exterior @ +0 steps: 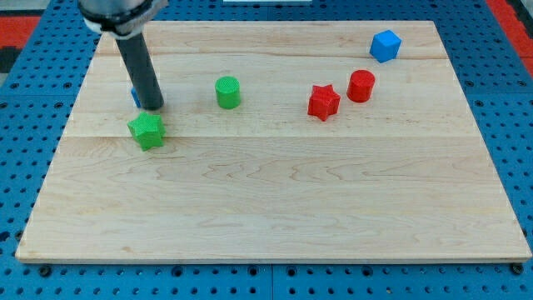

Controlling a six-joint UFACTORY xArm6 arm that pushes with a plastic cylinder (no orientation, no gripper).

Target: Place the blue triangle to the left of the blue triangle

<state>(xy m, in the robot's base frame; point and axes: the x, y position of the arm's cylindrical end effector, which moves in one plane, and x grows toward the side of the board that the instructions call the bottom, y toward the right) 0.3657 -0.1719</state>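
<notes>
My dark rod comes down from the view's top left, and my tip (pixel 151 107) rests on the board just above the green star (pixel 146 131). A blue block (pixel 135 97) shows only as a sliver at the rod's left side; the rod hides most of it, so its shape cannot be made out. My tip is right beside it, on its right. A blue cube (pixel 385 45) sits near the view's top right corner, far from my tip.
A green cylinder (pixel 227 92) stands right of my tip. A red star (pixel 323 102) and a red cylinder (pixel 361 85) sit close together right of centre. The wooden board (pixel 275 200) lies on a blue perforated table (pixel 25 150).
</notes>
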